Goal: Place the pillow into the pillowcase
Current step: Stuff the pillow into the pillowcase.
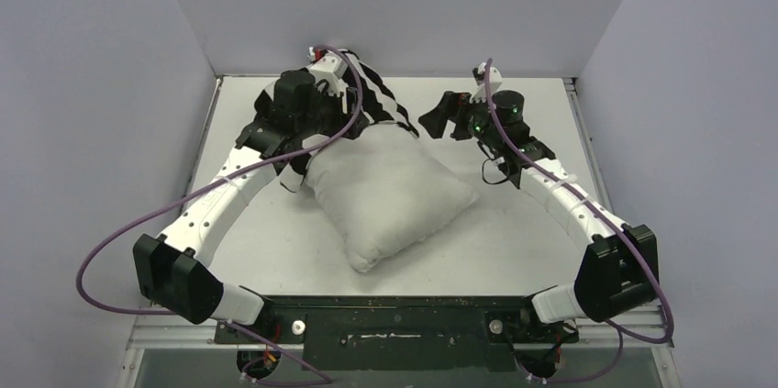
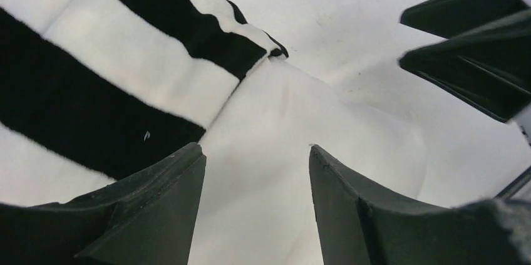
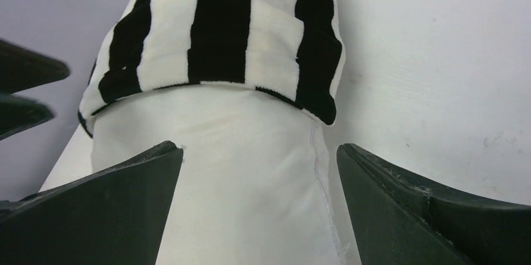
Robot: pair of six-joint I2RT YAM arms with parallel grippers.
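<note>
Near edge: both bases are bolted there. The left arm [image 1: 229, 191] and right arm [image 1: 564, 195] reach out over the table [image 1: 514, 241].

Between them we have the pillow [image 1: 385, 195], lying diagonally on the table with one bare corner pointing back toward the bases. Most of it is uncovered. Only the far end sits inside the pillowcase [image 1: 381, 99], which caps that end and bunches up toward the back wall [image 1: 394, 3].

Left jaws: parted but not wide, with nothing pinched. In the left wrist view they sit over the line where the striped hem meets bare pillow fabric. Overhead, this wrist is above the pillow's far left side and hides that part of the hem.

Right jaws: spread wide and holding nothing. In the right wrist view they frame bare pillow just short of the hem, with the striped cloth beyond. Overhead, they sit just beside the pillowcase's right edge. We cannot tell whether they touch the cloth.

Each wrist camera catches the other arm's fingers at its frame edge, so the two sets of jaws face each other across the covered end.
</note>
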